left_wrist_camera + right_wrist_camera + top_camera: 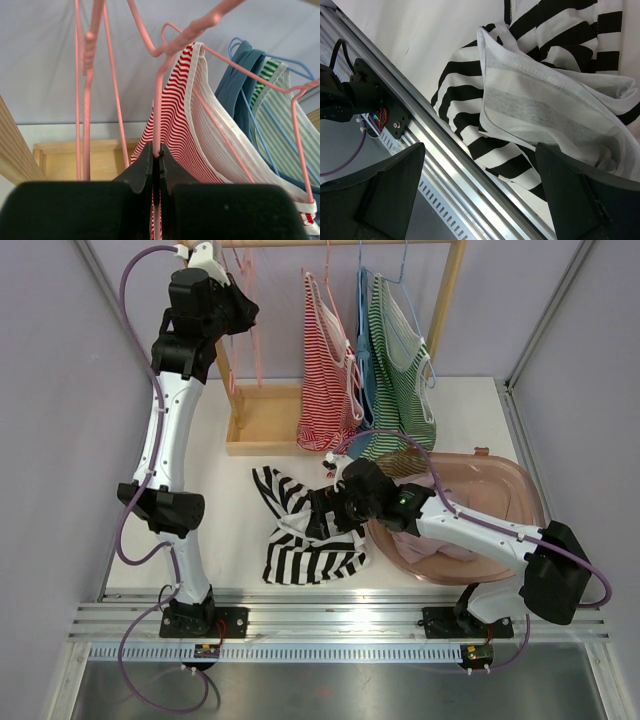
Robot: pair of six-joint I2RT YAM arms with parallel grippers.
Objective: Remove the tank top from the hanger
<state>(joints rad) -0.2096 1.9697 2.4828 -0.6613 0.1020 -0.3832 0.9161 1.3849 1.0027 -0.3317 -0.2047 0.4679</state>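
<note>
A black-and-white striped tank top (pixel 300 532) lies crumpled on the white table, off any hanger; it fills the right wrist view (pixel 535 95). My right gripper (pixel 326 512) hovers just over it, open and empty (pixel 480 167). My left gripper (pixel 240 312) is raised at the rack's left end and is shut on the thin wire of a bare pink hanger (pixel 158 115). A red-and-white striped tank top (pixel 326 375) hangs on another pink hanger just beyond it (pixel 185 125).
A blue top (pixel 366 330) and a green striped top (pixel 400 370) hang to the right on the wooden rack (pixel 262 425). A pink basin (pixel 500 502) holding cloth sits at right under the right arm. An aluminium rail (pixel 340 618) runs along the near edge.
</note>
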